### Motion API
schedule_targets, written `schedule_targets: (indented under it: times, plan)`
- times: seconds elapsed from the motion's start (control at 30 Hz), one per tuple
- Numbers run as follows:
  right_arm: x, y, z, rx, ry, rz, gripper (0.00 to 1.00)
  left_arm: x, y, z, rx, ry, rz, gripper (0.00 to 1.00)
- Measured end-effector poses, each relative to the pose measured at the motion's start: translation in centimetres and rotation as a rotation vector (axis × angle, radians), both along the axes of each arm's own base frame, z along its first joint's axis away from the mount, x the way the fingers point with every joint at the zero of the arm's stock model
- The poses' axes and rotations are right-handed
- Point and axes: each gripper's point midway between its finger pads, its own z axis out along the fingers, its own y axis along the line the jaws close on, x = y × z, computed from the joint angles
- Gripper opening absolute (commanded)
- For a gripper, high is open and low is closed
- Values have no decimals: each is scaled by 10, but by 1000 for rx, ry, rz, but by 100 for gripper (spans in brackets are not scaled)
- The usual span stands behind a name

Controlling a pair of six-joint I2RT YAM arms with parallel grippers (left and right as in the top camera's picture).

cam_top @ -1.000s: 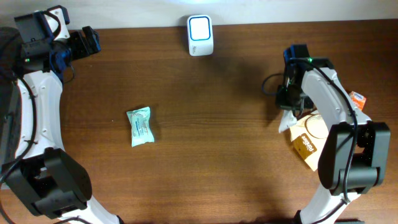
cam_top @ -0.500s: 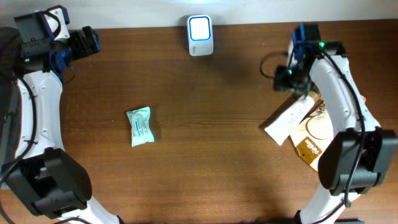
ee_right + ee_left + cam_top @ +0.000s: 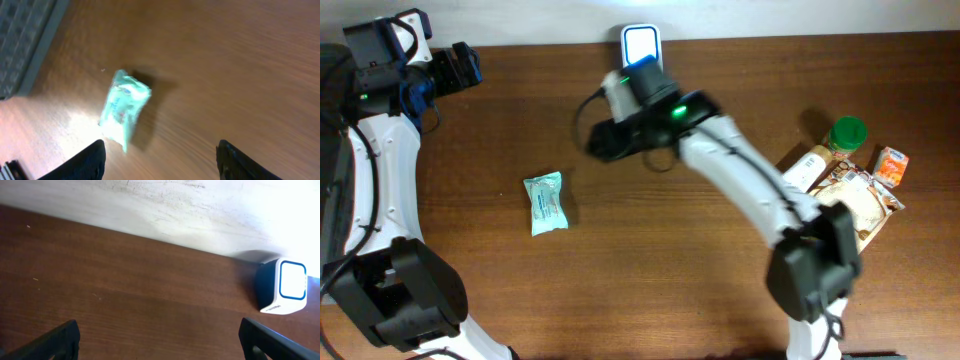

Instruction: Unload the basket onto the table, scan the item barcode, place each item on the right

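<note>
The item to scan looks to be the pale green packet [image 3: 546, 203], which lies flat on the table [image 3: 670, 260] well apart from the scanner [image 3: 641, 45], nearer the robot than the scanner and off toward the left arm's side. The right tool [image 3: 160, 162] hangs over the table between scanner and packet with its 2 fingers spread and nothing between them; its wrist view shows the packet ahead, not yet reached. The left tool [image 3: 160, 345] is also spread wide and empty, parked far from the scanner at the table's back edge. The packet appears to be a thin film pouch with soft contents, so it is probably very light, crinkly and a little slippery, and it should buckle rather than resist a squeeze. A sensible hold is across its short width near the middle, or on 1 crimped end, with the fingers pressed down to the table so the film does not slide out. Where the barcode sits cannot be told from these views, so the grip should leave both broad faces uncovered.
</note>
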Motion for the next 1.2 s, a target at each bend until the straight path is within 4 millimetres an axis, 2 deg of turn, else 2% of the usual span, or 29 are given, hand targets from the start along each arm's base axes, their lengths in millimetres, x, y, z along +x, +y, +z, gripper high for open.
schedule_targets:
  times: [0.03, 0.13, 0.23, 0.33, 0.5, 0.87, 1.03, 1.13, 1.2]
  plan:
    - [-8, 27, -20, 5, 8, 44, 64, 0, 0, 0, 0, 0, 0, 99]
    - [-25, 67, -61, 8, 59, 81, 61, 0, 0, 0, 0, 0, 0, 99]
    - [-46, 88, -106, -15, 148, 83, 59, 0, 0, 0, 0, 0, 0, 99]
    - [-56, 94, -125, -28, 196, 77, 55, 0, 0, 0, 0, 0, 0, 99]
    - [-59, 97, -132, -14, 246, 40, 49, 0, 0, 0, 0, 0, 0, 99]
    - [-57, 111, -142, 40, 266, 38, 47, 0, 0, 0, 0, 0, 0, 99]
    - [-62, 119, -146, 55, 269, 53, 25, 0, 0, 0, 0, 0, 0, 99]
    - [-65, 121, -148, 58, 276, 62, 6, 0, 0, 0, 0, 0, 0, 99]
    - [-65, 120, -150, 56, 284, 60, 4, 0, 0, 0, 0, 0, 0, 99]
